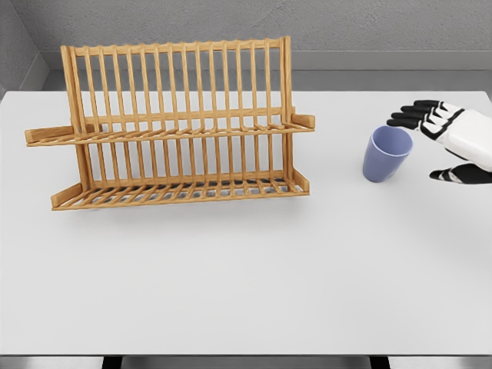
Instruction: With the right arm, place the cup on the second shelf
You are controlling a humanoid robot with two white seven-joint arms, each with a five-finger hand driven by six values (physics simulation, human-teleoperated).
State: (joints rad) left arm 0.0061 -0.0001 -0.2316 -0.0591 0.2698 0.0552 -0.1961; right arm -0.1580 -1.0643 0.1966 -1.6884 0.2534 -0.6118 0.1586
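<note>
Cup [386,154] stood upright on the table [246,277], right of the rack [173,127] and clear of it, mouth open upward. Right hand [450,138] came in from the right edge, just beside the cup, fingers [411,115] spread apart near its rim, thumb lower, holding nothing. Both rack shelves were bare. Rack sat left of centre on the table.

1. The blue cup [386,154] stood upright on the white table [246,284], well right of the wooden rack [173,127].
2. The right hand [450,138] hovered just right of the cup, fingers spread.
</note>
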